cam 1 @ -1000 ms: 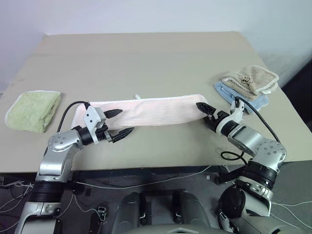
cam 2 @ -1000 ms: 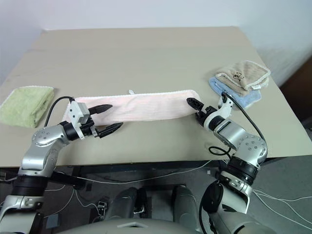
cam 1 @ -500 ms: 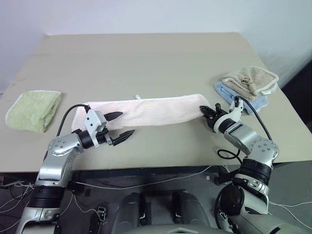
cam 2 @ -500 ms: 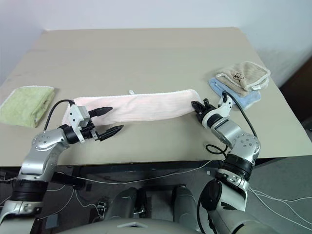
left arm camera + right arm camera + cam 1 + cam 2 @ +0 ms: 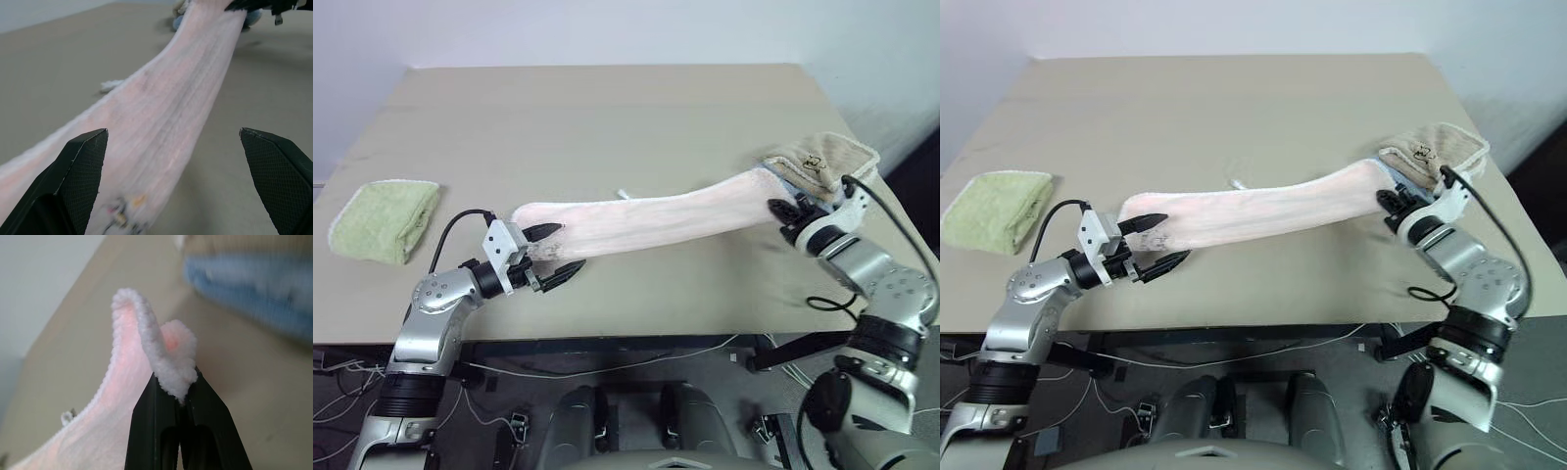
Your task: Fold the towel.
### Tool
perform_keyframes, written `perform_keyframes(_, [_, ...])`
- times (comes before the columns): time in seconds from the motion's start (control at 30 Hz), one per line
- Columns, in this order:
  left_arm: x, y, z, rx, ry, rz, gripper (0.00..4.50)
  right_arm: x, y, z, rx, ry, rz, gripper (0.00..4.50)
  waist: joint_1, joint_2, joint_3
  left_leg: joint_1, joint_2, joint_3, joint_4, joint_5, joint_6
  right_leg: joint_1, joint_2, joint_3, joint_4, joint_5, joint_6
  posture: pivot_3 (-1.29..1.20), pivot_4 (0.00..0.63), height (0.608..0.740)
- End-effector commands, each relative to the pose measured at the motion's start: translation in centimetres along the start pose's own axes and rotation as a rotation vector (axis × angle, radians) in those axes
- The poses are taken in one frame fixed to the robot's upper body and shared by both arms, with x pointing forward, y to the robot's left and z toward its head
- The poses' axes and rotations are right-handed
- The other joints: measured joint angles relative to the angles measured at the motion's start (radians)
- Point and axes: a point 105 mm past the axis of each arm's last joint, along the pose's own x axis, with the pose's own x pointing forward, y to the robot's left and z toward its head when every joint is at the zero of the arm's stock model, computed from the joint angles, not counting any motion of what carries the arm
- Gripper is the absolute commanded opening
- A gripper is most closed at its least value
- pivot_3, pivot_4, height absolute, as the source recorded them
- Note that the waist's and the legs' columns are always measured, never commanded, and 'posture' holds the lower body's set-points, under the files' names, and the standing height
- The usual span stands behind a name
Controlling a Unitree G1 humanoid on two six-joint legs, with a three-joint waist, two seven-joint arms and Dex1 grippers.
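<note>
Two grippers, four towels, one table.

Nearest the table's front edge, the left gripper [image 5: 554, 250] sits low over the table [image 5: 607, 117], fingers spread wide, nothing between them. The near end of the towel [image 5: 646, 220] lies right at that gap; cannot tell if the fingertips touch the cloth.

The right gripper [image 5: 782, 211] is at the front right, jaws pinched tight on the other end of the towel. The right wrist view shows a bunched fold of pink cloth [image 5: 166, 357] squeezed between the two black fingers [image 5: 151, 431]. That end is lifted off the table, so the towel runs as one long folded pink strip, low on the left and rising to the right. A small white tag [image 5: 625, 194] sticks out on its far edge.

One green folded towel [image 5: 384, 219] lies at the left edge, well apart from the strip.

Further back on the right, one beige folded towel [image 5: 822, 160] sits on one blue folded towel [image 5: 254, 284], just behind the raised end.
</note>
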Motion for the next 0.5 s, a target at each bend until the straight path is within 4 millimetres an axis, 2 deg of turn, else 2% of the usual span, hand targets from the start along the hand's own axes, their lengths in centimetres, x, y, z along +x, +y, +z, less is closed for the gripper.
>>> perform_keyframes(0.03, [0.1, 0.3, 1.0, 0.044, -0.028, 0.008, 4.50, 0.5, 4.6, 0.2, -0.219, 0.014, 0.148, 0.06, -0.002, 0.000, 0.000, 0.000, 0.000, 0.000, 0.000, 0.000, 0.000, 0.000, 0.000, 0.000, 0.000, 0.000, 0.000, 0.00, 0.150, 0.740])
perform_keyframes(0.1, [0.2, 0.3, 1.0, 0.047, -0.031, 0.009, 4.50, 0.9, 6.8, -1.6, -0.399, 0.077, 0.222, 0.06, 0.000, 0.000, 0.000, 0.000, 0.001, 0.000, 0.000, 0.000, 0.000, 0.000, 0.001, 0.000, 0.000, 0.000, 0.000, 0.00, 0.150, 0.740])
perform_keyframes(0.17, [0.3, 0.3, 1.1, 0.050, -0.036, 0.010, 4.50, 1.2, 8.9, -4.3, -0.588, 0.157, 0.312, 0.06, 0.002, 0.000, 0.000, 0.000, 0.000, 0.000, 0.000, 0.000, 0.000, -0.001, 0.000, 0.000, 0.000, 0.000, 0.000, 0.00, 0.150, 0.740])
perform_keyframes(0.27, [0.5, 0.2, 1.1, 0.049, -0.042, 0.012, 4.50, 1.9, 10.0, -8.2, -0.810, 0.243, 0.383, 0.06, 0.006, 0.000, 0.000, -0.001, 0.000, 0.000, 0.000, 0.000, 0.000, -0.001, 0.000, 0.000, 0.000, 0.000, 0.000, 0.00, 0.150, 0.740])
perform_keyframes(0.37, [0.6, -0.1, 1.1, 0.046, -0.049, 0.013, 4.50, 2.9, 10.9, -10.9, -0.863, 0.279, 0.433, 0.06, 0.009, -0.001, 0.000, -0.001, -0.001, 0.000, 0.000, 0.000, 0.000, -0.001, -0.001, 0.000, 0.000, 0.000, 0.000, 0.00, 0.150, 0.740])
perform_keyframes(0.5, [0.6, -0.6, 1.1, 0.036, -0.057, 0.023, 4.50, 3.9, 11.2, -13.3, -0.889, 0.315, 0.454, 0.06, 0.006, -0.001, 0.000, -0.001, -0.001, 0.000, 0.000, 0.000, 0.000, -0.001, -0.001, 0.000, 0.000, 0.000, 0.000, 0.00, 0.150, 0.740])
